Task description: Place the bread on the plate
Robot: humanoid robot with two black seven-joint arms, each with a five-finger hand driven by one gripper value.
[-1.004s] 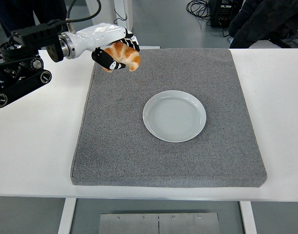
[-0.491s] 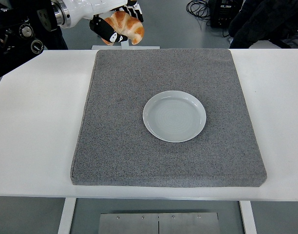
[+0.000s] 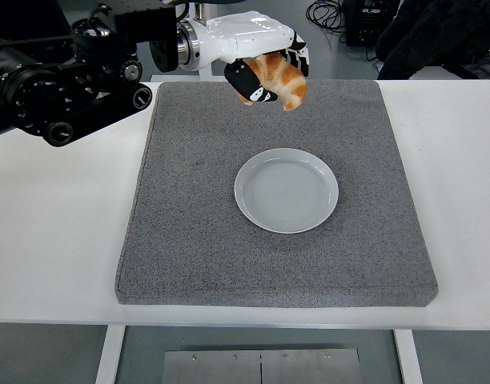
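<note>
**Bread in the air, plate waiting**

The robot's left hand (image 3: 265,68) is wrapped around the bread (image 3: 280,78), a golden croissant-shaped piece, and holds it up off the surface. Taking the plate (image 3: 287,190) as the marker: the bread hangs on the far side of it, over the far part of the grey mat (image 3: 189,240), and just about in line with the plate's middle from left to right. Bread and plate are well apart; nothing lies in the plate, whose pale dish shows bare.

The black fingers (image 3: 247,83) curl under the bread's left end while the white shell of the hand covers it from above, so the grasp looks firm. The arm itself comes in from the left of the plate, its dark joints (image 3: 61,88) over the white table (image 3: 53,208) beyond the mat's edge. The right arm does not show anywhere.

To my eye this is the carrying step: the pick is done and the setting-down is not. What the next move seems to ask is to bring the hand toward the near side until the bread is over the plate's centre, then lower it until the bread rests in the dish, and only then let the fingers go. Released from up here, a curved piece like this could well roll off the rim onto the mat.
</note>
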